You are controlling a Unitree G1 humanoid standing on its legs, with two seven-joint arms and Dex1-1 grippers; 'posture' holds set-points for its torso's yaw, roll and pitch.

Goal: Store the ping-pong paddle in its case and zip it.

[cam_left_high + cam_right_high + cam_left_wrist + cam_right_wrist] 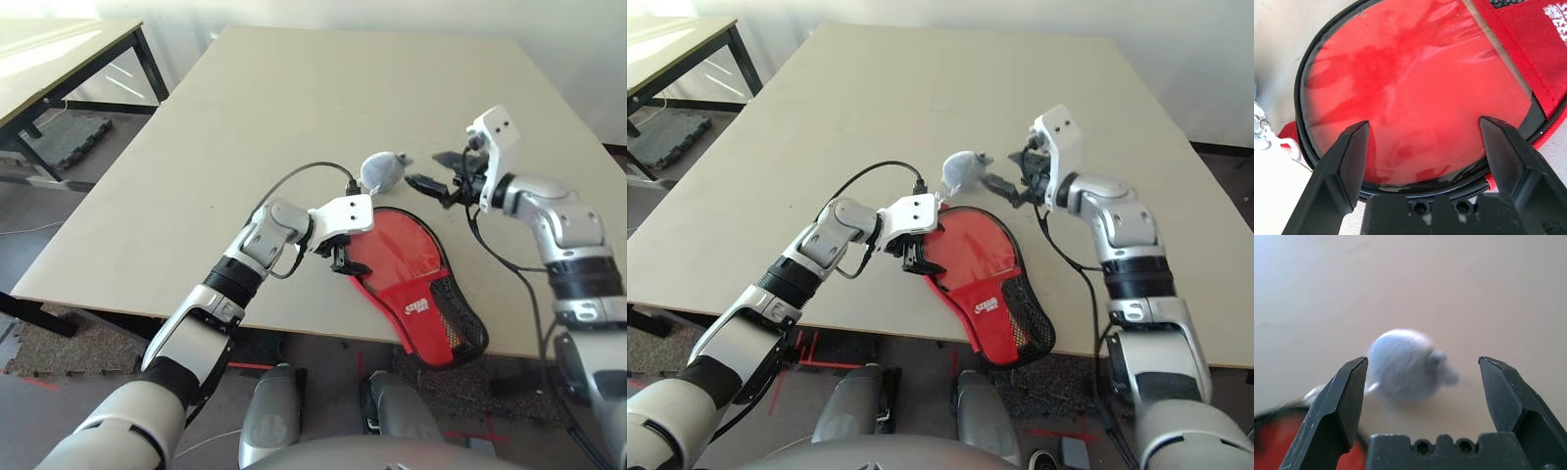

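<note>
The case lies flat near the table's front edge, red side up, with its black mesh pocket and white logo toward me. Its handle end pokes slightly past the edge. A whitish pom-pom rests on the table just beyond the round end. My left gripper is open at the case's left rim, fingers down, and the glossy red face lies between them in the left wrist view. My right gripper is open, just right of the pom-pom and pointing at it. The ping-pong paddle is in the case, its red face showing through the clear window.
The beige table stretches wide and bare behind the case. A second table stands at the far left across a gap of floor. A black cable loops from my left wrist.
</note>
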